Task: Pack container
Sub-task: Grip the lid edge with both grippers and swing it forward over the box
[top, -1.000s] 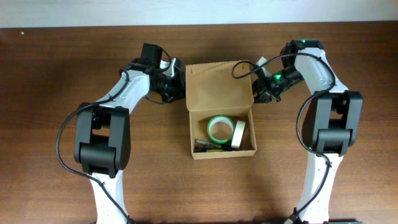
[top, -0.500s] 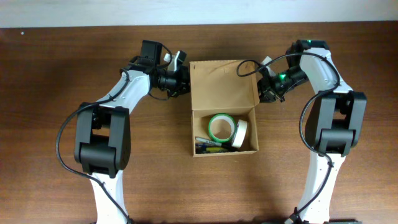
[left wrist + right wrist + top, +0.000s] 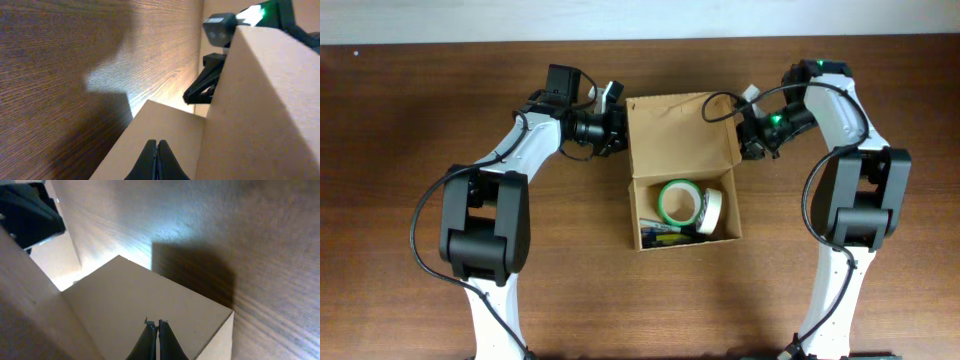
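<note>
The container, a small tan cardboard box, stands open at the table's middle, its flap lid raised at the far side. Inside lie a green tape roll, a white tape roll and some pens. My left gripper is shut and sits at the lid's left edge; in the left wrist view its tips rest against a cardboard side tab. My right gripper is shut at the lid's right edge; its tips lie over the other side tab.
Dark wooden table all round the box. A pale wall strip runs along the far edge. Both arm bases stand at the near side, left and right of the box.
My left gripper has moved right to the lid's left edge. The box has slid a little to the right and toward the far side. The right gripper shifted slightly right with it.
</note>
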You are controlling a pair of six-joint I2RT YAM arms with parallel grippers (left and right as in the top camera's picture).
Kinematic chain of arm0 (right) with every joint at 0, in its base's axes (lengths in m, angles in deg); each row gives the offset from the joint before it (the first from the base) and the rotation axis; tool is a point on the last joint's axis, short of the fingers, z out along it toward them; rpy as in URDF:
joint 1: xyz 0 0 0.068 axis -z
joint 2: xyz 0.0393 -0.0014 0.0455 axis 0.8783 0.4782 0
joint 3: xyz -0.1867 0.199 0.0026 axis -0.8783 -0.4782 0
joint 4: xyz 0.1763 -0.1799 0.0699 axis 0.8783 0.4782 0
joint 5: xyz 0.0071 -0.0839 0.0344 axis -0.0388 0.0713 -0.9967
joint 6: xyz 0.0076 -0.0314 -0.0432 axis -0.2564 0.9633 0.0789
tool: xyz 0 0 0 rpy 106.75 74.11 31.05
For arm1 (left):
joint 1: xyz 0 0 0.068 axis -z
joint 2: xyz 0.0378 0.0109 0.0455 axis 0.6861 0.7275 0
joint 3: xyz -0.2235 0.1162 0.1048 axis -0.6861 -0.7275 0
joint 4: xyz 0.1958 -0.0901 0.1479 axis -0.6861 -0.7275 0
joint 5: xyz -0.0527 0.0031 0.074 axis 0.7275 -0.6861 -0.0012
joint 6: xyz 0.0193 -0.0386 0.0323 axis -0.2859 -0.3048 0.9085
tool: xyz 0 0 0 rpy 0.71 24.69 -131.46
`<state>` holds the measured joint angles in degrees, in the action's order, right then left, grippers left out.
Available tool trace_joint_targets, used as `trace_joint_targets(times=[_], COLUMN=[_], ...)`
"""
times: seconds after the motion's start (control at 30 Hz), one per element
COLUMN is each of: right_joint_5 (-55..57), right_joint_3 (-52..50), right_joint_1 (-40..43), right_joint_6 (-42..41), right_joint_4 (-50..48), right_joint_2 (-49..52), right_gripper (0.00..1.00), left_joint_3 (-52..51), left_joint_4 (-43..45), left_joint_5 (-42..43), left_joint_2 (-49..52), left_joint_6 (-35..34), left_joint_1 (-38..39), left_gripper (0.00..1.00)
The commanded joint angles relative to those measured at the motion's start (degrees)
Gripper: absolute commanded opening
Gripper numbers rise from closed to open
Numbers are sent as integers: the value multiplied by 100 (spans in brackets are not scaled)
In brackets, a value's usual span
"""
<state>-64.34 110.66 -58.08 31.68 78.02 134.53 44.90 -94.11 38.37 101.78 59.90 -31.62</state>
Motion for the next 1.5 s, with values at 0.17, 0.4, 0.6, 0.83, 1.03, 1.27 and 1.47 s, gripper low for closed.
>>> trace_joint_targets(times=[0.17,0.4,0.6,0.83,1.03,1.27,1.47], right_joint_5=[-269,-264,-262,-223,-321,326,2291], right_joint_3=[789,911,914,914,916,916,916], right_joint_1=[186,205,197,201,201,151,-76], right_joint_6=[66,55,111,195,118,4,-210], right_joint_4=[-4,131,507,1235,1235,1235,1235], right_joint_2=[26,26,26,-31,-437,-1384,-2096], right_gripper=[5,13,13,12,12,13,14], left_joint_3=[133,133,133,133,133,133,133], left_joint_4=[26,24,22,22,15,-4,-802], left_joint_5=[249,227,258,964,1700,2350,474], left_joint_2=[39,39,39,39,39,24,-328], left_joint_6=[-26,-28,-26,-28,-28,151,999], left_joint_1=[50,50,50,57,116,457,791], left_gripper=[2,2,2,2,2,2,2])
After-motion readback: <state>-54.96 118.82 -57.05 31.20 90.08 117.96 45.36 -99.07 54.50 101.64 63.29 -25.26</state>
